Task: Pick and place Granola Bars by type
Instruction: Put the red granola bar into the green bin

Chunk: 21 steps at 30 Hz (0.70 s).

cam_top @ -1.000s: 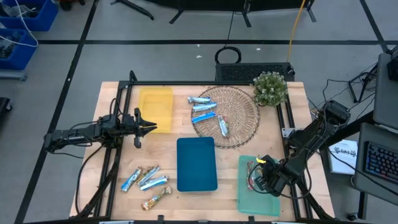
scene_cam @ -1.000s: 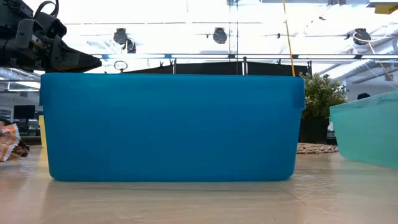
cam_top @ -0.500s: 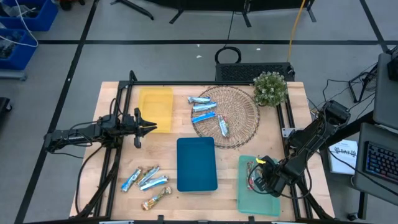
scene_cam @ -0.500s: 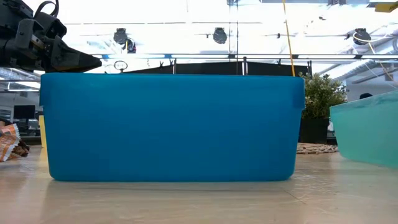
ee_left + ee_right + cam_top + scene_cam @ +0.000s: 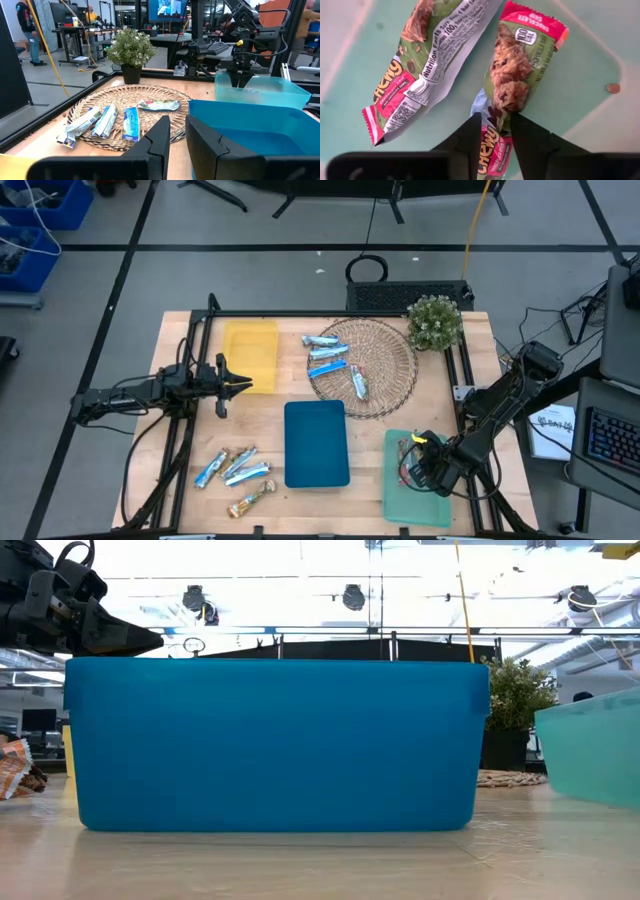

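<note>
With our right gripper opening around a red-green granola bar low inside the teal tray, we should spread the fingers fully and lift straight up.

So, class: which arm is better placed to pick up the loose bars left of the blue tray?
Left. Its tool hovers on that side, near the loose bars; the right tool is over the green tray, beyond the blue tray.
</note>
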### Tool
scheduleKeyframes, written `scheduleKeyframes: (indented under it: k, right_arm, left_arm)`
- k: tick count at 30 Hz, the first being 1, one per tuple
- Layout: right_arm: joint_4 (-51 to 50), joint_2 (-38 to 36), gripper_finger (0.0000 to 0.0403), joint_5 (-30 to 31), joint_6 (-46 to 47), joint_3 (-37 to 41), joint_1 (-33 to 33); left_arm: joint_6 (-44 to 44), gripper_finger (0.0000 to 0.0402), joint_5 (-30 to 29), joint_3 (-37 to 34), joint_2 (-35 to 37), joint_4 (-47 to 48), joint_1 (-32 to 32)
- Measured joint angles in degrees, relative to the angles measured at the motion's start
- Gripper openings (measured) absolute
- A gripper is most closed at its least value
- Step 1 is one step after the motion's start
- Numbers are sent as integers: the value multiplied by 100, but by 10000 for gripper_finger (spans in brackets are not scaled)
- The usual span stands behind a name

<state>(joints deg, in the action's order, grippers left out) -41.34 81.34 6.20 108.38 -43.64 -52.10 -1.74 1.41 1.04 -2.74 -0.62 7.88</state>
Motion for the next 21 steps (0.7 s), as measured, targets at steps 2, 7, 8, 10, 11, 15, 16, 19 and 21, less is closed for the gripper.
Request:
scheduleKeyframes:
  k: [2,7,8,10,11,15,16,19,21]
  right_arm:
    - [0,0,113,0,0,0,0]
    - [-2,0,129,0,-111,0,26]
    - [-1,0,131,0,-142,0,41]
    - [36,-13,132,-4,-246,1,90]
    - [83,-23,132,0,-318,2,118]
    - [310,-98,131,144,-681,4,253]
    - [382,-135,131,222,-800,2,292]
    - [566,-260,132,403,-1052,3,381]
    - [645,-354,132,450,-1201,3,434]
  left_arm:
    - [-2,67,0,0,0,0,2]
    - [-2,67,0,0,1,0,0]
    - [0,67,0,0,1,0,2]
    - [-2,67,0,0,0,0,2]
    - [-1,67,0,0,1,0,2]
    - [-1,67,0,0,0,0,0]
    - [-2,67,0,0,0,0,2]
    - [0,67,0,0,0,0,2]
    - [-1,67,0,0,1,0,2]
